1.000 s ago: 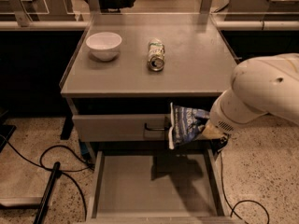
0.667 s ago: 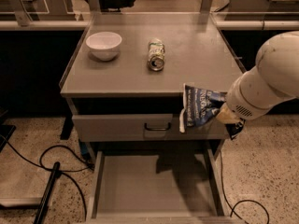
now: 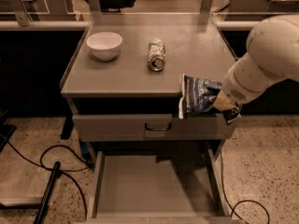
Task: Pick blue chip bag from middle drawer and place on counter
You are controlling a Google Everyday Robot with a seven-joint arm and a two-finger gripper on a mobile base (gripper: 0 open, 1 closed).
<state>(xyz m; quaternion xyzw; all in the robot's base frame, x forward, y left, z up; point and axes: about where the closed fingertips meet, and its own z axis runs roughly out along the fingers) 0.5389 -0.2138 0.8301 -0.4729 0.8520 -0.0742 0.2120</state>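
Observation:
The blue chip bag (image 3: 196, 96) hangs in my gripper (image 3: 216, 101) at the front right edge of the counter (image 3: 126, 73), in front of the top drawer front. The gripper is shut on the bag's right side; my white arm (image 3: 266, 55) reaches in from the right. The middle drawer (image 3: 154, 185) stands pulled out below, its grey floor bare. The bag is well above the drawer and about level with the counter's front rim.
A white bowl (image 3: 104, 45) and a green-and-white drink can (image 3: 156, 55) lying on its side sit on the counter's back half. The grey drawer front with a dark handle (image 3: 158, 126) is shut. Black cables (image 3: 56, 167) lie on the floor at left.
The gripper has lifted the blue chip bag up and slightly right, from in front of the drawer front to counter-edge height. The arm has risen with it.

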